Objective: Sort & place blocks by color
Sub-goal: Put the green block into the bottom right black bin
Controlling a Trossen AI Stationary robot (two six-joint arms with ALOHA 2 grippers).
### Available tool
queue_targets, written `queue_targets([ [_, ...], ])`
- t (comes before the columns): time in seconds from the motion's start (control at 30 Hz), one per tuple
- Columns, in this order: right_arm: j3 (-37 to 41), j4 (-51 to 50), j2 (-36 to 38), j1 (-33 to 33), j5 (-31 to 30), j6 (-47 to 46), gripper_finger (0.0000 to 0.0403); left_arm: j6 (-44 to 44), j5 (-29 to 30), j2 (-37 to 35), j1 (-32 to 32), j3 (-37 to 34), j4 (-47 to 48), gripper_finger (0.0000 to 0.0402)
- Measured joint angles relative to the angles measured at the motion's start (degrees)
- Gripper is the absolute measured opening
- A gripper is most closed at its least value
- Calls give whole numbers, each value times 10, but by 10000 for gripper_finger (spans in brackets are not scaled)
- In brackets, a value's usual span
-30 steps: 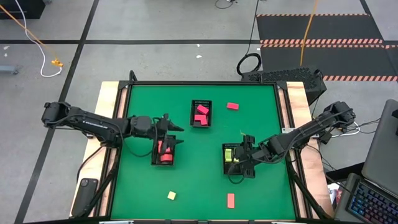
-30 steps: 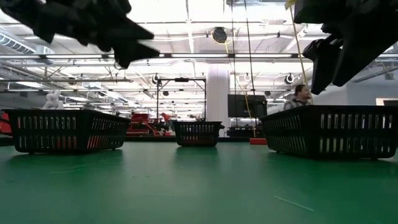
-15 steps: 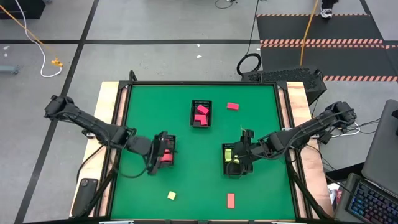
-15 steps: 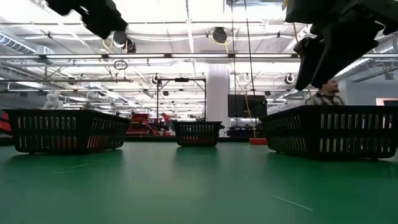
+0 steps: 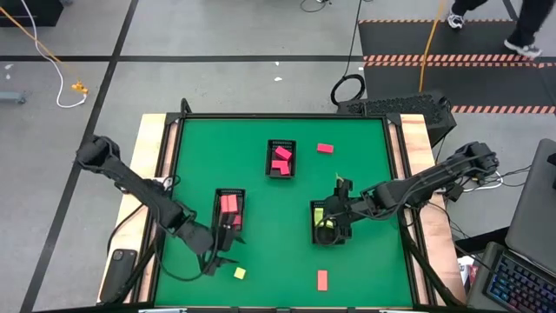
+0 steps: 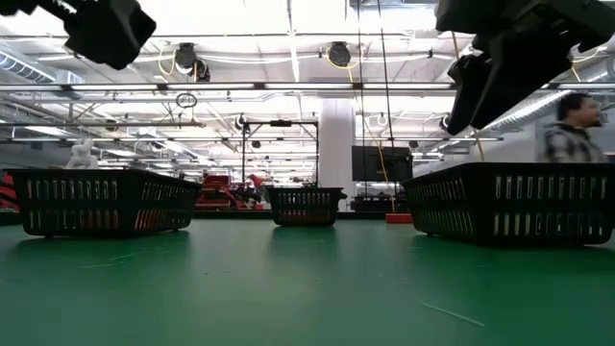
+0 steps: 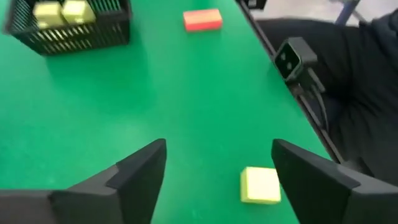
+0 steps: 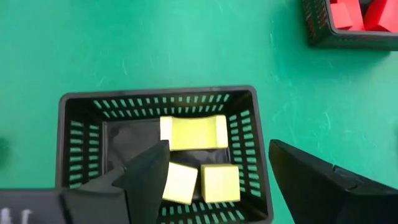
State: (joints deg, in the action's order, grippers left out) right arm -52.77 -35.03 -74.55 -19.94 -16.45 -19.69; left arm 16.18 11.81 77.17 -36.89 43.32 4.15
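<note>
My left gripper point(image 5: 221, 261) hangs well above the green table point(image 5: 261, 261), near the front edge, fingers spread wide w/ nothing between them. The loose yellow block point(image 7: 260, 185) lies on the mat just ahead of my fingertips, well below them, not touching. Farther off on the same side lies a loose salmon-orange bar point(image 7: 203, 19), flat on the mat.

My right gripper point(image 5: 334, 224) hovers over the yellow tray point(image 8: 166, 99) — fingers apart, empty. Inside the tray: three pale yellow blocks point(image 8: 193, 132), one long bar and two cubes next to it.

Other trays: the left tray point(image 5: 229, 209) holds pink-red blocks, the back-centre tray point(image 5: 281, 159) holds more red ones. A loose red block point(image 5: 325, 148) lies just right of the back-centre tray, on the mat.

Low view shows all three baskets standing upright on the table, both arms above. A person point(image 6: 569, 130) shows in the room behind, at right.
</note>
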Motion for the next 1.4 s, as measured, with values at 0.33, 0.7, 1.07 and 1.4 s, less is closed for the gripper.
queue_targets([
  [0.33,0,-16,40,0,0,-6,283,23,-7,140,-27,129,144,390],
  [0.7,0,-12,48,0,0,1,282,51,-58,219,-42,162,136,365],
  [1.07,0,-1,47,0,1,-6,281,55,-18,241,-56,162,132,327],
  [1.4,0,-2,47,0,2,-15,281,51,-17,242,-56,162,137,316],
])
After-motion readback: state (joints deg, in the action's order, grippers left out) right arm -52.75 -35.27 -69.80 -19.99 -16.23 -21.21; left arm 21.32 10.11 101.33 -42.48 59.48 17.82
